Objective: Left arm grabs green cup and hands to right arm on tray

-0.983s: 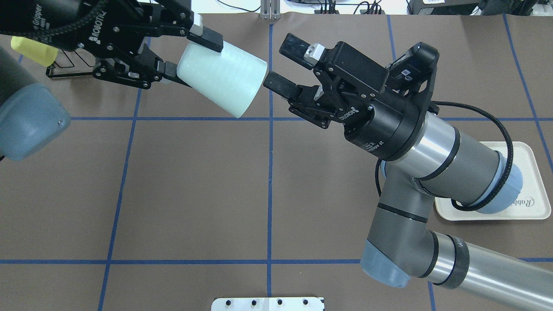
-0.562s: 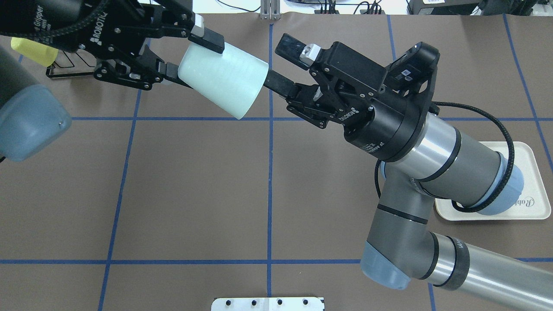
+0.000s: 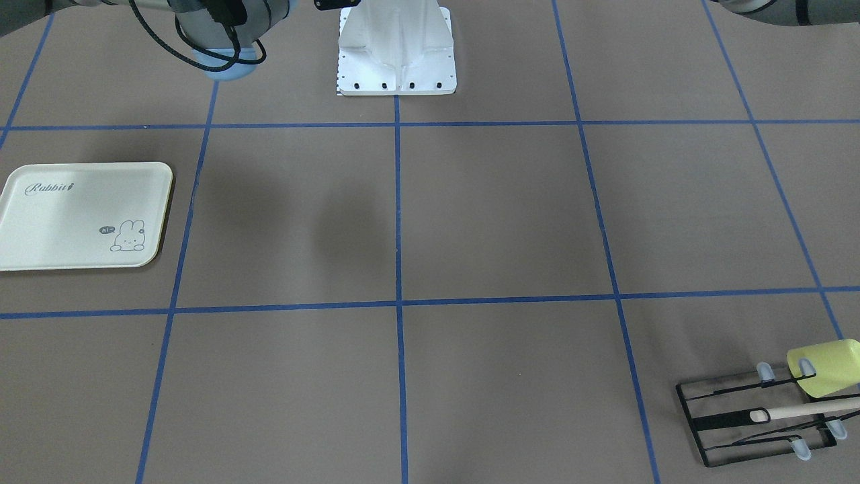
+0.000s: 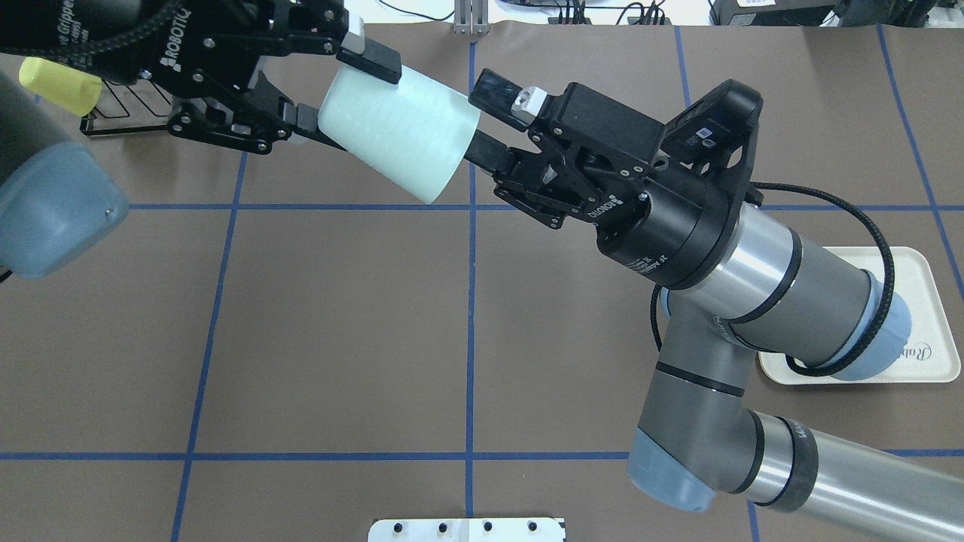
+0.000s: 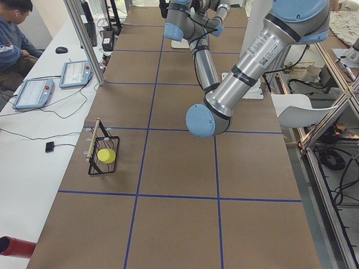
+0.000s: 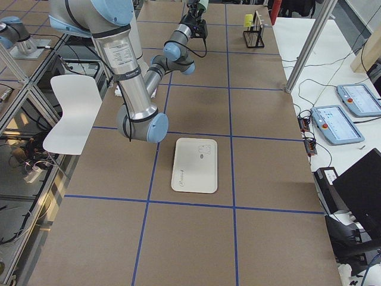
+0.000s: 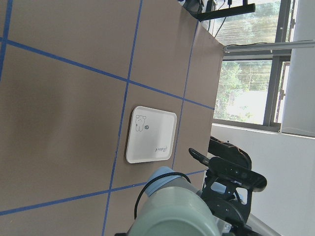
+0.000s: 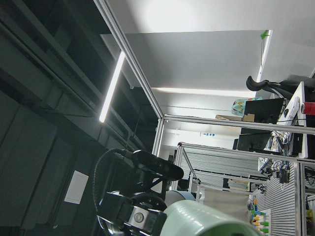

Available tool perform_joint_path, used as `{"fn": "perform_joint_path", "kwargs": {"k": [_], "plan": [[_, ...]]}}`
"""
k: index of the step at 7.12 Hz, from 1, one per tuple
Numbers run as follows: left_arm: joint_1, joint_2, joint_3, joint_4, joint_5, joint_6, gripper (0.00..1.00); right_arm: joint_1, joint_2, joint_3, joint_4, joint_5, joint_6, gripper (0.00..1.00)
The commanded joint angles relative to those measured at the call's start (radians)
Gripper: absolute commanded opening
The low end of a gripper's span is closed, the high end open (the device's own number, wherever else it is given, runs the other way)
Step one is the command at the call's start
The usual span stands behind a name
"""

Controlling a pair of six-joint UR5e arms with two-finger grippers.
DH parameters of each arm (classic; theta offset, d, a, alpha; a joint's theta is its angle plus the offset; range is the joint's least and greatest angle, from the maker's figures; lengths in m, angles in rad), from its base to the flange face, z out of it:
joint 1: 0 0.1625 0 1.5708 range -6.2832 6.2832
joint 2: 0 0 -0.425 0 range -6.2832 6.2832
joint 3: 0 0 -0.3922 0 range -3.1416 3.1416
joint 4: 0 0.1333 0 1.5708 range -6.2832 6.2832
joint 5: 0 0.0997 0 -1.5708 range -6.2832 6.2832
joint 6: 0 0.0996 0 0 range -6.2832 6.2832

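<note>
Brown gridded worktop (image 4: 339,316) below; handover in midair. Green cup (image 4: 399,132) clamped near base in left gripper (image 4: 339,92). Right gripper (image 4: 488,119) open, closer than a second ago, now straddling rim. Ready for closing; tray (image 4: 922,301) well apart.

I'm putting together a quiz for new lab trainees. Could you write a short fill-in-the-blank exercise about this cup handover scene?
1. The left gripper is ___ on the green cup.
2. The right gripper is ___, its fingers at the cup's wide end.
3. The tray has ___ on it.
4. The second cup, on the wire rack, is ___ in colour.

Missing words: shut; open; nothing; yellow.
</note>
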Motion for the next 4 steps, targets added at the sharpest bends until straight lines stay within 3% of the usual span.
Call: {"fn": "perform_joint_path", "kwargs": {"k": [1, 4], "plan": [[0.006, -0.001, 0.001, 0.001, 0.001, -0.001, 0.0, -0.004, 0.0, 0.003, 0.0, 0.0, 0.001, 0.69], [0.015, -0.003, 0.006, 0.001, 0.003, -0.001, 0.0, -0.012, -0.002, 0.011, 0.0, 0.0, 0.001, 0.47]]}}
